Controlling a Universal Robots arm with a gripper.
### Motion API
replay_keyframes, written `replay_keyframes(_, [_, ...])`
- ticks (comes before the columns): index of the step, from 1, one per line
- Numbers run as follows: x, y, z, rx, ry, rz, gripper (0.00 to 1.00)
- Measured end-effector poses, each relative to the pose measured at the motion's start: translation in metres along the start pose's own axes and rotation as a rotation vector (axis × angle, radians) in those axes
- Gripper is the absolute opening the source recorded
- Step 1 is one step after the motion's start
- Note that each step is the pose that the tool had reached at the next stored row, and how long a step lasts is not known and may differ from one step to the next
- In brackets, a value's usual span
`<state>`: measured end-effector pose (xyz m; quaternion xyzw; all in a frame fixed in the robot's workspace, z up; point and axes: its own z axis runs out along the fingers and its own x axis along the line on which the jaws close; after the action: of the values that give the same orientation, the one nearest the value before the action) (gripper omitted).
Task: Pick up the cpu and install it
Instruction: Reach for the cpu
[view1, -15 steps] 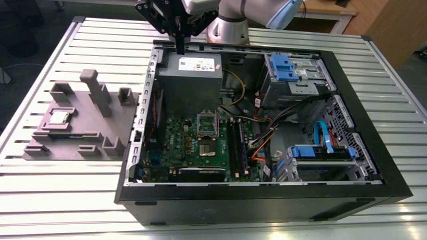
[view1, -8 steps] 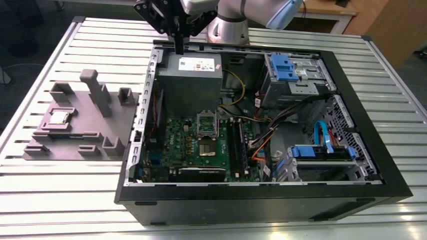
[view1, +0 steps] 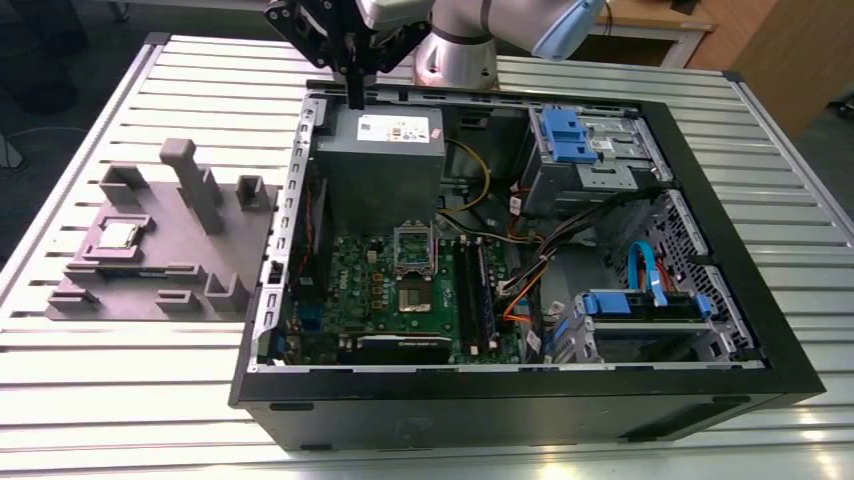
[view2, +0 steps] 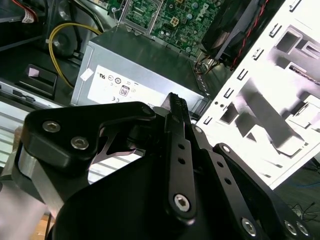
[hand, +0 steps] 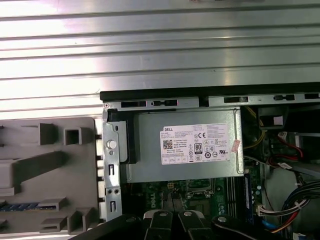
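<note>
Closed jaws near white-labelled box (view1: 378, 155); cpu (view1: 119, 236) on grey tray (view1: 140, 290)

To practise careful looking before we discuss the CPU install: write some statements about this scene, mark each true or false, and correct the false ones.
1. The cpu lies on the grey tray, outside the computer case. True.
2. The gripper is holding the cpu. False: it is shut on nothing, up by the grey box with the white label.
3. The computer case is open, with its motherboard showing. True.
4. The grey tray stands at the exterior view's right of the computer case. False: it stands at the exterior view's left.
</note>
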<state>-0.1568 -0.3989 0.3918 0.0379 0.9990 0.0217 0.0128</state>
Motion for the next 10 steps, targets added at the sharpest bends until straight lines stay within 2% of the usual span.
replay_keyframes(10, [0.0047, -0.0004, 0.0005, 0.0000, 0.0001, 0.000, 0.11])
